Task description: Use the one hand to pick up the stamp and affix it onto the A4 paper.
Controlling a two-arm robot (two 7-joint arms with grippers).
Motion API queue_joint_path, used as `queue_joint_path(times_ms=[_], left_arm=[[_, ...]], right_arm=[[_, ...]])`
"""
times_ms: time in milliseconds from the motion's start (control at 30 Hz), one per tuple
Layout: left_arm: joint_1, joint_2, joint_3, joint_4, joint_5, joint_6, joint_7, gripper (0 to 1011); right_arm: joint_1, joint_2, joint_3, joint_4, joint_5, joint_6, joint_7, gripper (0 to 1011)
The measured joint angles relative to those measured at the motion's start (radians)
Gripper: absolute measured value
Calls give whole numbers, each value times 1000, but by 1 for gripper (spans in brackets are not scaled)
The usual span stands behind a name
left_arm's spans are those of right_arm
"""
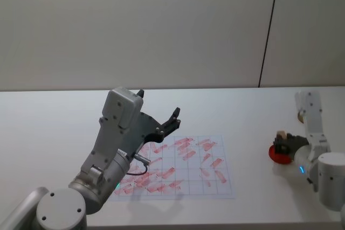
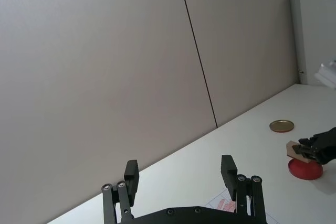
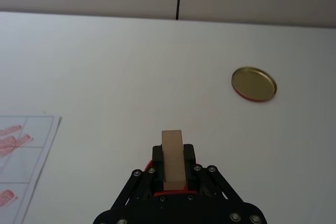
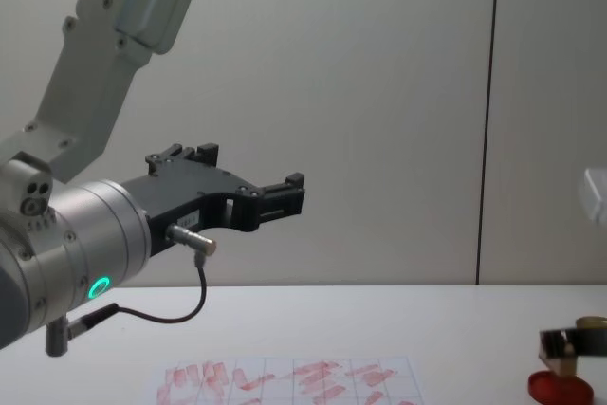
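Progress at the pick-up stage. The right gripper (image 1: 282,145), a black two-fingered unit on a white-and-grey arm, was on the right side of the white counter (image 1: 59,133), its two fingers closed against the sides of the small light-tan rectangular wooden stamp (image 3: 172,150). The stamp stood on end between them, its upper part projecting clear of the fingers. Gripper and stamp were directly over the flat round red ink pad (image 2: 306,169). The stamp's lower end stuck out below the fingers and appeared to rest on the pad. A gold-brown metal disc (image 3: 253,83) lay on the counter beyond the pad, well apart from it. The white gridded A4 paper (image 1: 226,189), already bearing many smeared red rectangular marks, lay flat at the counter's near centre, well to the left of the stamp. The left gripper (image 2: 180,167) hung raised above the paper's left half, jaws spread wide and empty, apparently taking no part. As judged from this arrangement, grasping was complete and inking was in hand or just finished. What remained was carrying the stamp leftward to the sheet, lowering it face-down onto a free cell, pressing, and lifting it away.
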Motion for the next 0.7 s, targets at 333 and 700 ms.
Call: queue_joint_path(times_ms=[333, 700], left_arm=[[0, 0, 0, 0, 0, 0, 0, 993], [0, 0, 0, 0, 0, 0, 0, 993]], right_arm=[[-28, 9, -2, -117, -16, -23, 12, 211], [-59, 9, -20, -223, -26, -12, 89, 211]])
